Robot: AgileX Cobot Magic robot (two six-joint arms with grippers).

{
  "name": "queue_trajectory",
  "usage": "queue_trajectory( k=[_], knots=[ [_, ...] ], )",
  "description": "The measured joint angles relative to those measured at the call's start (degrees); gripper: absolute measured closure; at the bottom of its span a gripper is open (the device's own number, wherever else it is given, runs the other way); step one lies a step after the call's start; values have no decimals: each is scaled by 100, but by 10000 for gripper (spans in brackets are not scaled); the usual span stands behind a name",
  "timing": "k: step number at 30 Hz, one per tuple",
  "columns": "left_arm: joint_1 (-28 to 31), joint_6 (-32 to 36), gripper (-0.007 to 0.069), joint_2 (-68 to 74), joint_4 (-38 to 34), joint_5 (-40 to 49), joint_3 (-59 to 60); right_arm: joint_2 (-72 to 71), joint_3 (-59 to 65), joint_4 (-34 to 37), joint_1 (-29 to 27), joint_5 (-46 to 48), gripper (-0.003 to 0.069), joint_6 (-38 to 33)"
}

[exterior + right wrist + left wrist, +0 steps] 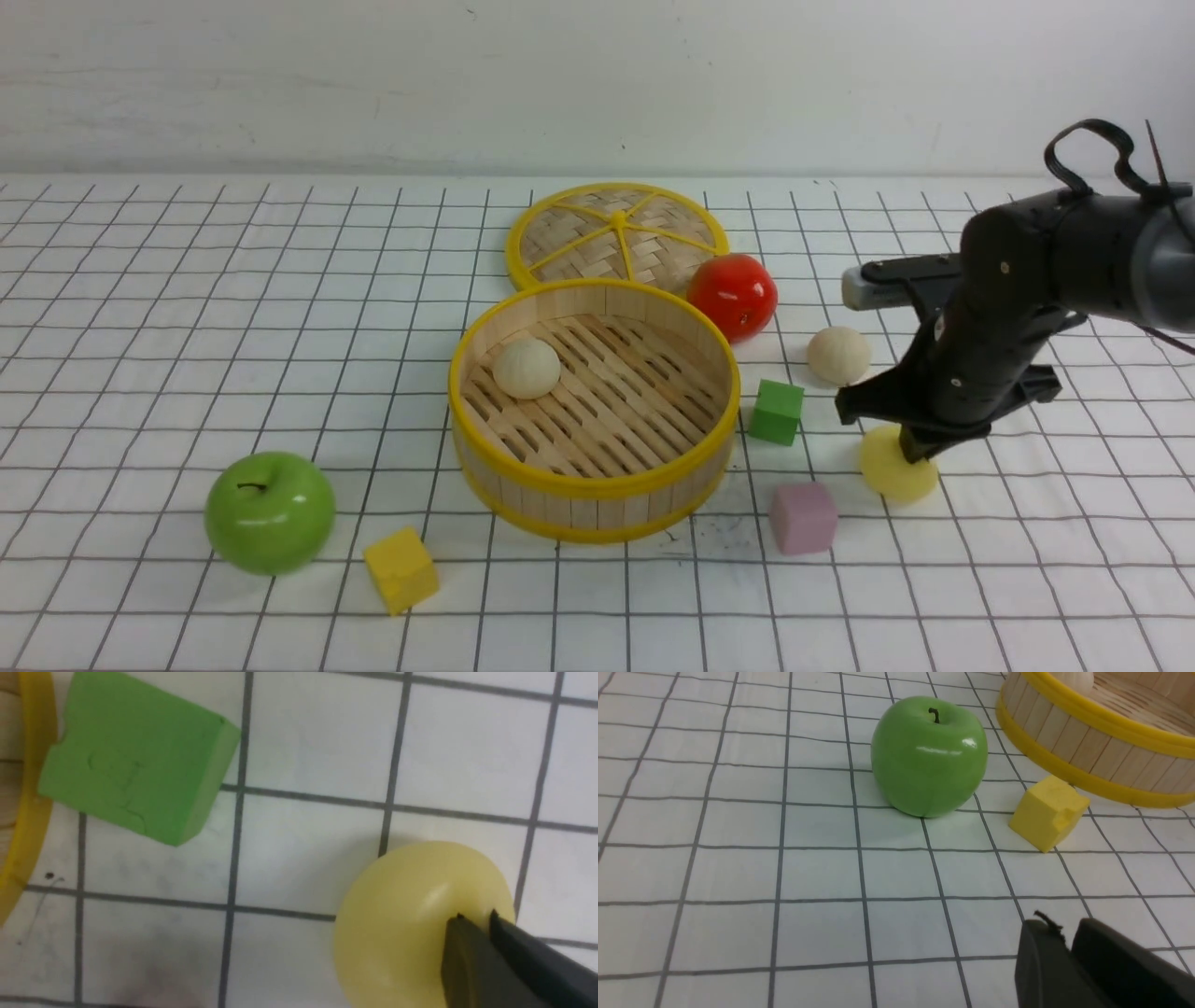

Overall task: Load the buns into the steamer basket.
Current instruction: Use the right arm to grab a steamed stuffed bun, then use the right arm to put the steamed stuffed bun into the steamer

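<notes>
One of three is done. The seated cream bun [527, 367] rests on the slatted floor of the steamer basket [595, 537], toward 10 o'clock within the ring. The other two are still on the gridded table [187, 308].

The loose cream bun [838, 355] sits between 2 and 3 o'clock of the basket, near the red apple [734, 296] and untouched. The yellow bun [894, 474] lies farther out, between 3 and 4 o'clock, with the green cube [777, 411] between it and the basket wall and the pink cube [803, 518] near it on the robot's side.

The right gripper [920, 450] is down on the yellow bun. In the right wrist view its jaws are pressed almost together, tips touching the bun's top. I cannot tell whether they nip a fold of its skin, and the bun looks to be resting on the table.

The left gripper [1064, 933] is low over the table with its jaws slightly open and empty, facing the green apple [929, 756] and the yellow cube [1048, 819], which lie at about 8 and 7 o'clock of the basket. It has no part in the current step.

By my reading, the second bun's pick-up is in hand. Lifting it, carrying it past the green cube and over the rim, then fetching the loose cream bun all remain.
</notes>
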Motion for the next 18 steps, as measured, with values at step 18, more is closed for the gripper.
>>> queue_trajectory(
  k=[18],
  knots=[
    [0,0,513,0,0,0,0,-365,-1514,3662,370,511,662,-2579]
  ],
)
